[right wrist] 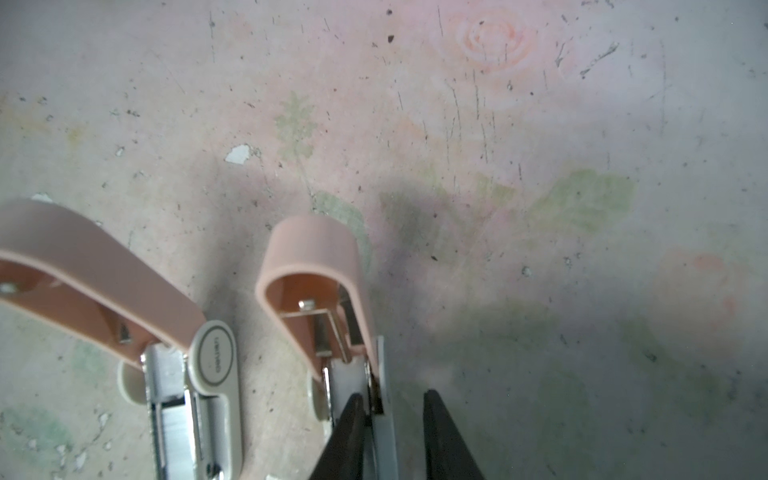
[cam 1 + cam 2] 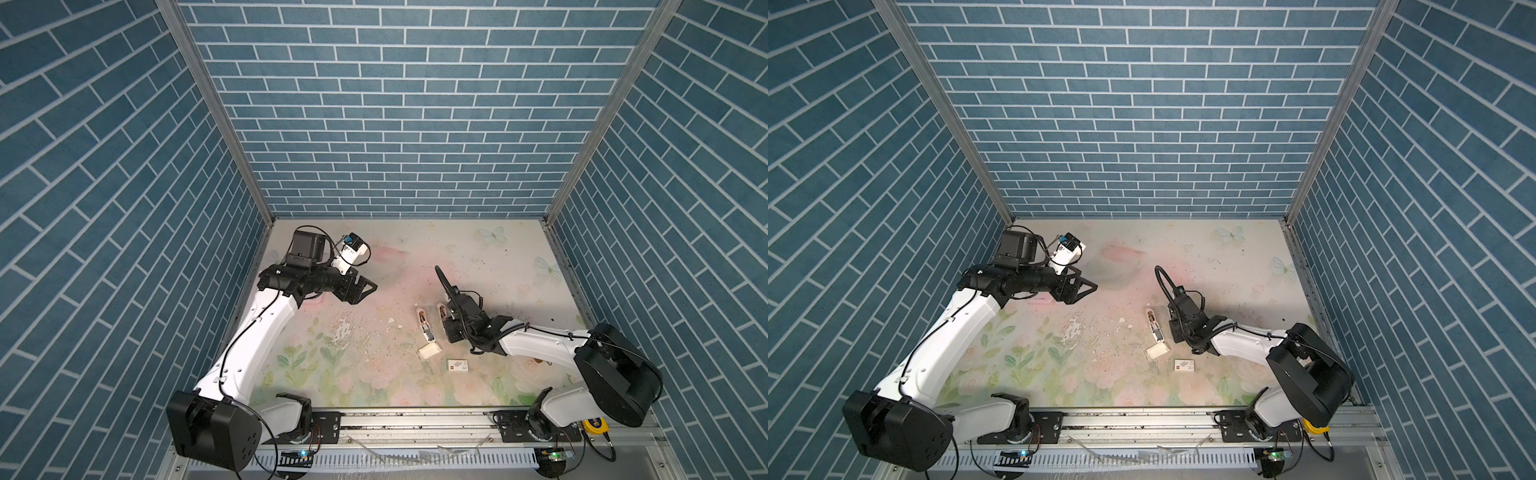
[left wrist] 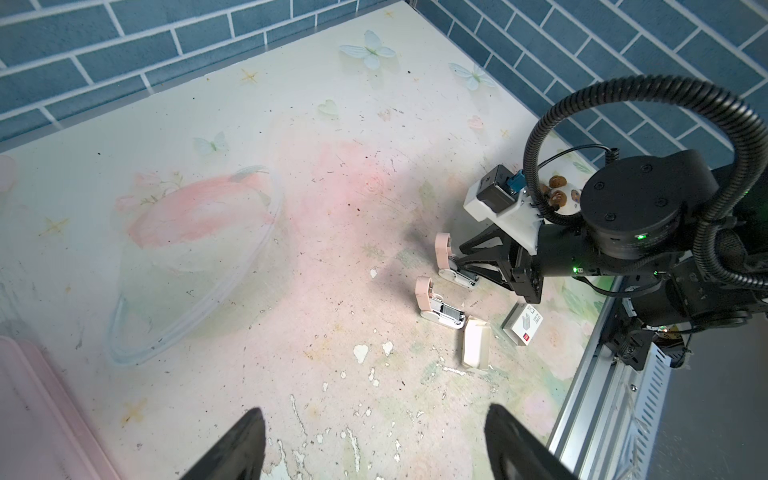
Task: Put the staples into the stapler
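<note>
Two small staplers lie open on the table with their pink tops swung up. My right gripper (image 1: 392, 395) is at one stapler (image 1: 316, 257) (image 2: 440, 308), jaws slightly apart: one fingertip sits in its metal channel, the other outside its side wall, with a gap showing. The other stapler (image 1: 95, 270) (image 2: 424, 326) (image 3: 424, 293) lies free beside it, and a grey ribbed strip (image 3: 451, 311) that looks like staples sits in its channel. My left gripper (image 3: 374, 415) (image 2: 368, 286) hangs open and empty over the far left of the table.
A white card tray (image 2: 429, 351) (image 3: 476, 347) and a white sleeve with a red mark (image 2: 457, 365) (image 3: 524, 326) lie just in front of the staplers. A clear plastic lid (image 3: 195, 266) and a pink tray (image 3: 41, 415) are on the left. A metal rail (image 2: 415, 419) runs along the front edge.
</note>
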Tool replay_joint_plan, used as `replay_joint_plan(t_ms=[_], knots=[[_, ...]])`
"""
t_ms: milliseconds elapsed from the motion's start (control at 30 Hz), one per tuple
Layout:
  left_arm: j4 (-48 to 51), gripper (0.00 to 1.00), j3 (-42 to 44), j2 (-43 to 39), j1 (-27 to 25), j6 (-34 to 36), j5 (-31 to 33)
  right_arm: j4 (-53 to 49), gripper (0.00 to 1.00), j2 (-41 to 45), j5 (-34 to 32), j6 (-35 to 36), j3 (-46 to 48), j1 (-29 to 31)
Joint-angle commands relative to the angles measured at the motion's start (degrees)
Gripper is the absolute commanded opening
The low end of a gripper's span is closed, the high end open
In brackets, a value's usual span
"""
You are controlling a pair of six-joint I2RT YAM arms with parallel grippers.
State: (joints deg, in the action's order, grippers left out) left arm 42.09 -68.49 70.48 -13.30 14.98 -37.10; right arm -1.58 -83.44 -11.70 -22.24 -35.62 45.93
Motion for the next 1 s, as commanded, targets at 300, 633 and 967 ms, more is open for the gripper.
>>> replay_joint_plan(t_ms=[300,633,967], knots=[[-0.2,0.84,0.5,-1.0,0.4,0.0,0.4,-1.2,0.27,4.3,0.0,-0.4,1.1,-0.2],[-0.2,0.85,0.2,-1.5,0.4,-0.3,0.2,-5.6,0.27,17.6,8.1,-0.7,1.0,-0.1],[1.2,0.86,-1.2,-2.2,0.4,1.3,1.2,-7.4,0.30,14.7,21.6,-2.3,-1.7,3.5]])
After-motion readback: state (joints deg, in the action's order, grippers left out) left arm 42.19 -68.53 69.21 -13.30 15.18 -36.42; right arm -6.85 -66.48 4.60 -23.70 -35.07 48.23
